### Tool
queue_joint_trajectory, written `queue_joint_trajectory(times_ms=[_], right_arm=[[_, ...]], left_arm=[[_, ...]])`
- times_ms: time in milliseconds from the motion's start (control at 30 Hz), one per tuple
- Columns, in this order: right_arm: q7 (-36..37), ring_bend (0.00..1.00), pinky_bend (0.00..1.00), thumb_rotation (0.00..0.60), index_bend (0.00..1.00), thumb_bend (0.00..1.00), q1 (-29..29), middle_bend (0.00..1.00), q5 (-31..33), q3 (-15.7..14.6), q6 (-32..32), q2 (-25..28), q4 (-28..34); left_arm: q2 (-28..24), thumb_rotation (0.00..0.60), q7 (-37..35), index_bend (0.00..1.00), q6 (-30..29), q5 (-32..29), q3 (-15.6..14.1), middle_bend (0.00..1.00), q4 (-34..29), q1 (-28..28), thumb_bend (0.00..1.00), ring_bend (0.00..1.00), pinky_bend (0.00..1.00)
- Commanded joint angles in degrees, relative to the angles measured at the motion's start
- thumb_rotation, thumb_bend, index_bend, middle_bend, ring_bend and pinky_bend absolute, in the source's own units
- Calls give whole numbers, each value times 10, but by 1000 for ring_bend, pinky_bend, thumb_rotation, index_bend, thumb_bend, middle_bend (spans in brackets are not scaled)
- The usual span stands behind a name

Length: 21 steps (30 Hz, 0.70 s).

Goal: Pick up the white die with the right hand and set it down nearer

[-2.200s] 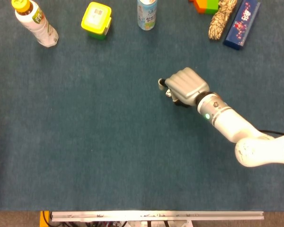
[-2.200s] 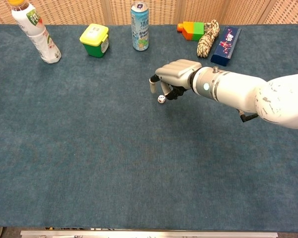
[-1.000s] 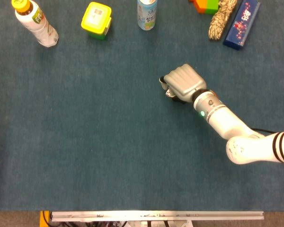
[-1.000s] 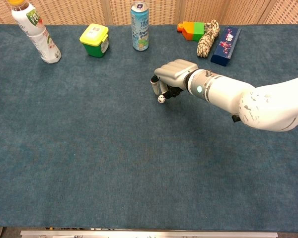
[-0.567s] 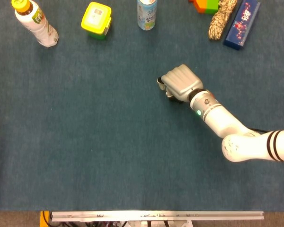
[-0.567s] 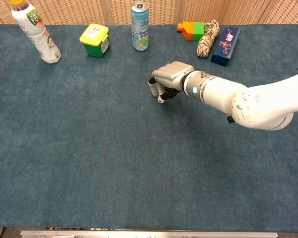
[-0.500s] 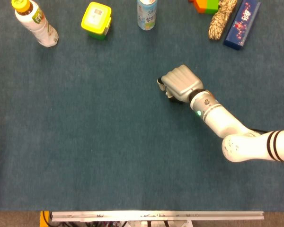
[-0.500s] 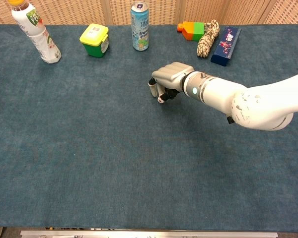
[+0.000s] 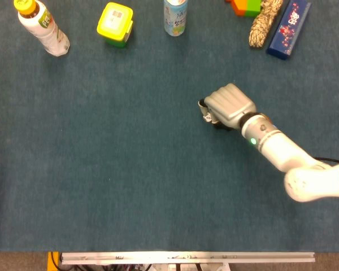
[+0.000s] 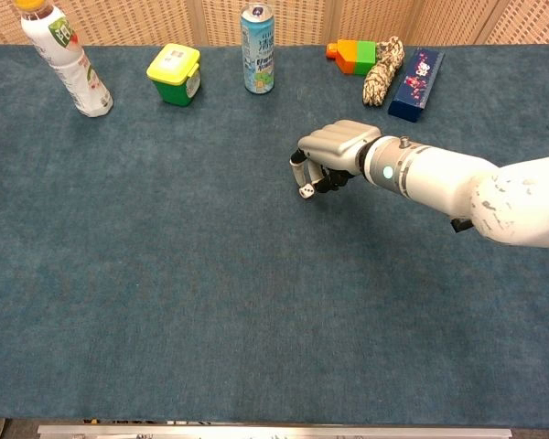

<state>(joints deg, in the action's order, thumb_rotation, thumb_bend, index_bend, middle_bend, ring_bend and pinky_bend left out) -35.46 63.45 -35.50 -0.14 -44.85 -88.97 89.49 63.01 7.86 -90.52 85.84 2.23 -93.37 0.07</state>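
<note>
You had the big blue table [image 10: 165,293] in front of you. Your right hand [image 10: 334,151] was over its middle, with the fingers curled in around the white die [image 10: 306,191]. The die sat in that hold, low by the cloth. At the far edge stood a bottle [image 10: 64,57], a can [image 10: 257,37] and a yellow tub [image 10: 174,73].

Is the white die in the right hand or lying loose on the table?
In the right hand: the white die sits pinched at its fingertips.
</note>
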Motion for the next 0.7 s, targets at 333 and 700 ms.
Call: queue_joint_trajectory(times_ms=[333, 700], right_arm=[[33, 1000, 1000, 491, 406, 974, -30, 1000, -46, -2, -25, 51, 53], [20, 1000, 1000, 491, 406, 973, -6, 1000, -8, 12, 4, -11, -28]], left_arm=[[1, 600, 4, 202, 0, 3, -1, 225, -4, 0, 203, 256, 100], [0, 600, 2, 201, -4, 3, -1, 225, -6, 3, 203, 256, 101]])
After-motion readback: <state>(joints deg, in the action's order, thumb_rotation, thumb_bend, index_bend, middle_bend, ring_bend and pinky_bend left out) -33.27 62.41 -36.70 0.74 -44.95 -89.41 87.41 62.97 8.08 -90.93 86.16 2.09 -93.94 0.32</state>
